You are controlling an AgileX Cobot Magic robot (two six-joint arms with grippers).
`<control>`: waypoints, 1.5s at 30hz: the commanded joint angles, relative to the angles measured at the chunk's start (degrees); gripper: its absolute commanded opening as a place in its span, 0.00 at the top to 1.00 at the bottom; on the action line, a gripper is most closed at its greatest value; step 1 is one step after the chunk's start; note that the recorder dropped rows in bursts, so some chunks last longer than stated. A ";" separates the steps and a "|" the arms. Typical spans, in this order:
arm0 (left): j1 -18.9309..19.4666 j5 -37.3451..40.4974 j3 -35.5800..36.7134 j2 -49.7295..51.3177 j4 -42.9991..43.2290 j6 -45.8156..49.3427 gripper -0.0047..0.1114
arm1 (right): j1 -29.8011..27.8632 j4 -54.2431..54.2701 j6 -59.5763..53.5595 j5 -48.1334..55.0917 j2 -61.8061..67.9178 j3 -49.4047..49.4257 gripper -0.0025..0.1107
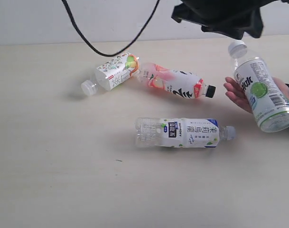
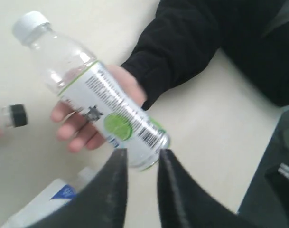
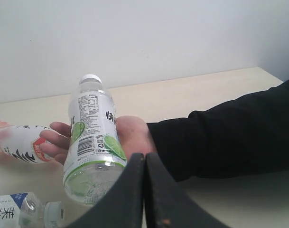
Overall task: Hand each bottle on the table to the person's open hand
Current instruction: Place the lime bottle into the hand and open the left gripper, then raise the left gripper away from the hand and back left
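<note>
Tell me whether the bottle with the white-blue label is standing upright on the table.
No, the white-blue bottle lies on its side on the table, its cap toward the right of the exterior view.

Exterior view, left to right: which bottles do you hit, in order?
white patterned bottle → pink-peach bottle → green-lime bottle, lying on the person's hand. The white-blue bottle spans the same stretch as the pink-peach one, so it is left out.

On the surface point(image 1: 63, 180), the front bottle point(image 1: 182, 132) lies crosswise near the middle, behind it the left rear bottle point(image 1: 113, 72) and right rear bottle point(image 1: 177, 81) meet base to base, caps outward, and at far right the fourth bottle point(image 1: 263, 92) rests on the person's open hand point(image 1: 237, 92).
</note>
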 commanded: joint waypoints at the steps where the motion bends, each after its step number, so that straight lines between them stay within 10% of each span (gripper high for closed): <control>1: 0.17 10.04 -0.45 -5.30 11.67 -2.47 0.95 | -0.27 -0.23 0.03 -0.48 -0.32 0.25 0.98; 7: 0.17 22.07 -0.45 -11.05 25.97 -7.62 0.96 | -0.27 -0.23 0.03 -0.48 -0.32 0.25 0.98; 19: 0.17 22.07 15.49 -25.78 35.51 -8.67 0.96 | -0.27 -0.23 0.03 -0.48 -0.32 0.25 0.98; 31: 0.17 6.83 34.74 -35.66 38.72 -8.00 0.96 | -0.27 -0.23 0.03 -0.48 -0.32 0.25 0.98; 45: 0.17 6.82 39.78 -35.59 40.89 -8.00 0.96 | -0.27 -0.23 0.03 -0.48 -0.32 0.25 0.98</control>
